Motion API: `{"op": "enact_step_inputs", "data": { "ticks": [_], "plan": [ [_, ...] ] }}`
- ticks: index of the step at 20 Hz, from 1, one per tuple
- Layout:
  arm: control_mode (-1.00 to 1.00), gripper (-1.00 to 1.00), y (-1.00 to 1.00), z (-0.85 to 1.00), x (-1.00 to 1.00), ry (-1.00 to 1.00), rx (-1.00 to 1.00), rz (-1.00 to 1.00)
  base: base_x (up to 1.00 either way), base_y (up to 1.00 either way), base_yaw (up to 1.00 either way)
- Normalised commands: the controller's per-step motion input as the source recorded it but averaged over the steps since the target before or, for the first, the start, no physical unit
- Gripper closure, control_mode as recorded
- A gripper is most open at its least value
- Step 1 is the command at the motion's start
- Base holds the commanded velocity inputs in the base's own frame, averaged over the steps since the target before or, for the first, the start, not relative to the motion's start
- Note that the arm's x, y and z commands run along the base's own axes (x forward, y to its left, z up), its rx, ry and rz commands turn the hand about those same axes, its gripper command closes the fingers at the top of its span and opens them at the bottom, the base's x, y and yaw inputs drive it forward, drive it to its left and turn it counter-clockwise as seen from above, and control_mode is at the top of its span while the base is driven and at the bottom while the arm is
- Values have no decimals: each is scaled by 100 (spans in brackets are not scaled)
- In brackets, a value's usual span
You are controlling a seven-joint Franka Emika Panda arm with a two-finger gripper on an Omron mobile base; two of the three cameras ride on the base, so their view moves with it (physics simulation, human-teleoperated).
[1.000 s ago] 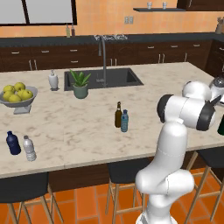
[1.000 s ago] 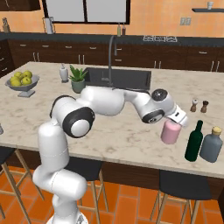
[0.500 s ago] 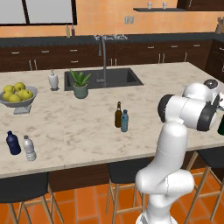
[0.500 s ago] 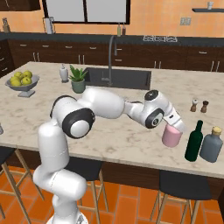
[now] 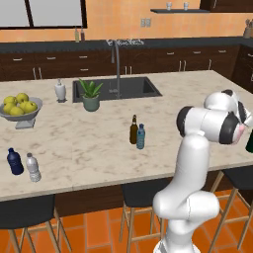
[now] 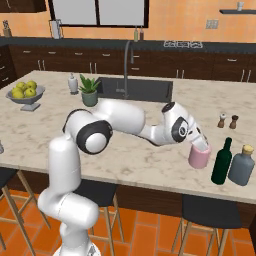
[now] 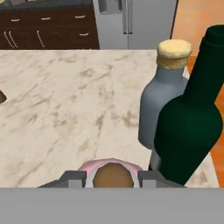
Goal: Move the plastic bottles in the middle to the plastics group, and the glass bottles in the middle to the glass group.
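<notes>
The squat pink bottle (image 6: 199, 156) stands on the counter just left of the dark green bottle (image 6: 221, 162). My gripper (image 6: 200, 144) comes down on its top, shut on it. In the hand view the fingers (image 7: 72, 177) flank the pink bottle's (image 7: 112, 166) capped neck, and the dark green bottle (image 7: 188, 124) rises close on the right. The slim brown bottle (image 5: 133, 130) and the small teal-blue bottle (image 5: 141, 137) stand together mid-counter. The navy bottle (image 5: 15, 161) and the clear bottle (image 5: 33, 167) stand at the counter's near left.
A grey bottle with a tan cap (image 6: 241, 166) stands right of the green one. Salt and pepper shakers (image 6: 227, 121) sit behind them. A fruit bowl (image 6: 23, 92), a potted plant (image 6: 89, 91), a soap dispenser (image 6: 73, 83) and the sink (image 6: 135, 90) lie far left and back.
The gripper has come down and toward the dark green bottle with the pink bottle, which went from tilted in the air to upright on the counter.
</notes>
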Motion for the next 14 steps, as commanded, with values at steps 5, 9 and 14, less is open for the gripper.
{"op": "enact_step_inputs", "data": {
  "ticks": [5,9,14],
  "plan": [
    [-100,100,-34,0,15,0,0,-24,0,0,0],
    [-100,100,-36,0,14,0,0,-23,0,0,0],
    [-100,100,-10,-23,16,1,0,-18,0,0,0]
  ]
}}
